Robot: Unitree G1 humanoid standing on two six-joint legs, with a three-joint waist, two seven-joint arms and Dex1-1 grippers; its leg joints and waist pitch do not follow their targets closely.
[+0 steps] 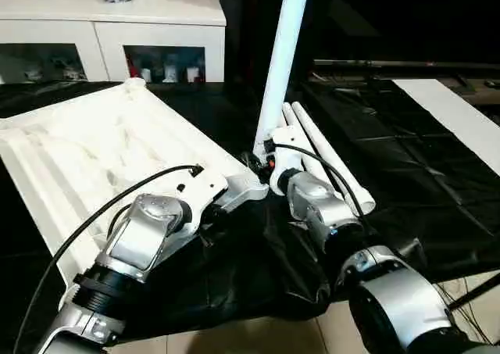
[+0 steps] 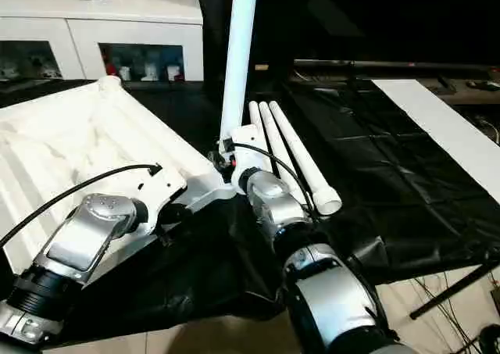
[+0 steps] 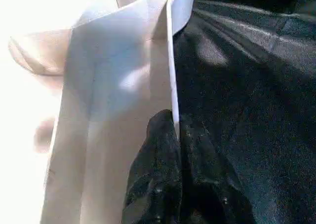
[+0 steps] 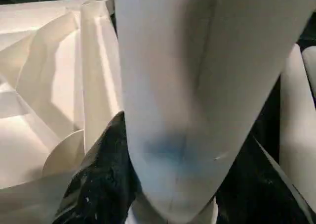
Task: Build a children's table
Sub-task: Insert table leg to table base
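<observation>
Black plastic sheeting (image 1: pixel 406 174), creased and glossy, covers the work surface — pale floor tiles (image 1: pixel 258 340) show at its near edge. On it: the white table top (image 1: pixel 94 159), underside up, ribs exposed, round socket at the far corner. Three white tube legs (image 2: pixel 293 155) lie side by side to its right. A fourth leg (image 1: pixel 281 57) stands upright at the top's near right corner, grasped by my right gripper (image 4: pixel 168 184). My left gripper (image 3: pixel 173 135) is clenched on the top's edge wall. Behind — a white cabinet (image 1: pixel 117 33) with glass doors; a white board (image 1: pixel 461 119) lies far right.
</observation>
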